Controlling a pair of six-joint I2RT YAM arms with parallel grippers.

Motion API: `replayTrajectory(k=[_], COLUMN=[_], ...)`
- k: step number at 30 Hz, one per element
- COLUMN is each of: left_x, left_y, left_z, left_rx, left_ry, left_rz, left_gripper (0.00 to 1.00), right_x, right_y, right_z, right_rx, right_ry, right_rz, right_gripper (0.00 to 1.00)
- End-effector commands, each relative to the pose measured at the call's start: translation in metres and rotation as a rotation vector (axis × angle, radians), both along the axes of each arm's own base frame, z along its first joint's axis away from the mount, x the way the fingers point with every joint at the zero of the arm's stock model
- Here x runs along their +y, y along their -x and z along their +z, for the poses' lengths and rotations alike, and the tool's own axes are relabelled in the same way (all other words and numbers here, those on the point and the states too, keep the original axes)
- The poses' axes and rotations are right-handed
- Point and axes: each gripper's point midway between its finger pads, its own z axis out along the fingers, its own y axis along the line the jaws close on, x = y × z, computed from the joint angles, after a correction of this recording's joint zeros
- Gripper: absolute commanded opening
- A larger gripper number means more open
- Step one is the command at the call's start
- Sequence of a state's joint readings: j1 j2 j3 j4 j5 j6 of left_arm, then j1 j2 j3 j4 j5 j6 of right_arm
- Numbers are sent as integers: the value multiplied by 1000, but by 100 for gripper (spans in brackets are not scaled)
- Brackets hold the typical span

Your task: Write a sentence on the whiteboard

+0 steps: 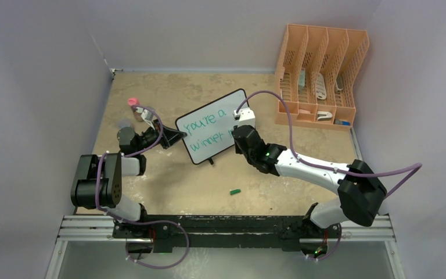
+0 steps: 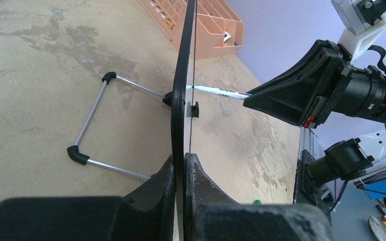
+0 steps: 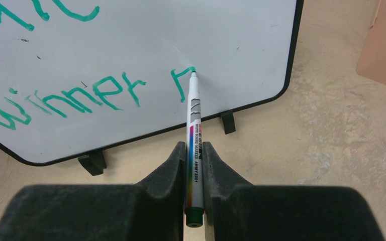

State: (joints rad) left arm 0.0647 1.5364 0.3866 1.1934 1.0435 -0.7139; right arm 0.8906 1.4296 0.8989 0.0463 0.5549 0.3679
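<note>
L gripper clamped on black-framed white rectangular whiteboard edge; R gripper clamped on white marker, tip touching teal handwritten sentence.

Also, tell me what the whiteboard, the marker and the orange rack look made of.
Whiteboard: smooth white face with a soft sheen, likely coated board or painted metal; thin black frame looks like plastic.
Marker: glossy white plastic barrel, by its printed label and moulded shape.
Orange rack: matte plastic, judging by its uniform colour and moulded lattice walls.
</note>
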Motion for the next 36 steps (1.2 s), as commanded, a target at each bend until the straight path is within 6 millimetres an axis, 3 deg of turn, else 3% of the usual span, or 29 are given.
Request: replayTrajectory(k=[1,14,24,36], left_x=[2,2,2,2], left_y=[-4,-4,-5,-5], left_z=[17,17,18,17], left_rx=[-91,-92,-94,-91], left_ry=[-19,-19,-19,-20], left_rz=[4,5,8,9], left_gripper=[0,0,0,0], right_x=[-2,-7,-10,-5], right_y=[4,14,7,-5], right_z=[3,-13,20,27], right_rx=[15,64,-19,-40], right_ry=[-33,-17,-55,-85], right_rz=[-5,-3,-19,-11], right_gripper=[0,0,0,0])
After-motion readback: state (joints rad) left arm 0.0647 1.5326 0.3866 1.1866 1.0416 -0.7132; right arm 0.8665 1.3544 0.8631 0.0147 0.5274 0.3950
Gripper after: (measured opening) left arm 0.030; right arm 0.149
